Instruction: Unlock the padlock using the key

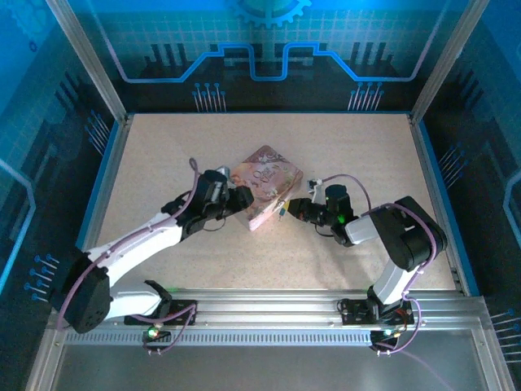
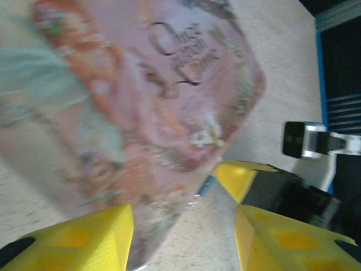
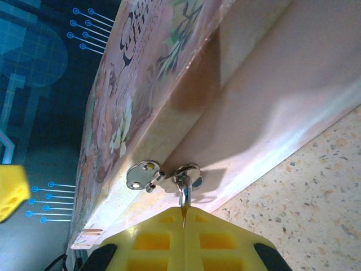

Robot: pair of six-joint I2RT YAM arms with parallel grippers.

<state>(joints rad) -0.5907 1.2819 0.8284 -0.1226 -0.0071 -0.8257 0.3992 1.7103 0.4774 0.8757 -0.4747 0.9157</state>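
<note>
Mostly hidden, metal piece on the latch pinched between right jaws, tin [image 3: 148, 84] cropped.

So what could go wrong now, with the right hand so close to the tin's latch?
1. The right hand pinches the small metal piece on the latch; a twist could slip or bend it.
2. The left hand is above the tin, not holding it, so a push at the latch may slide it.
</note>
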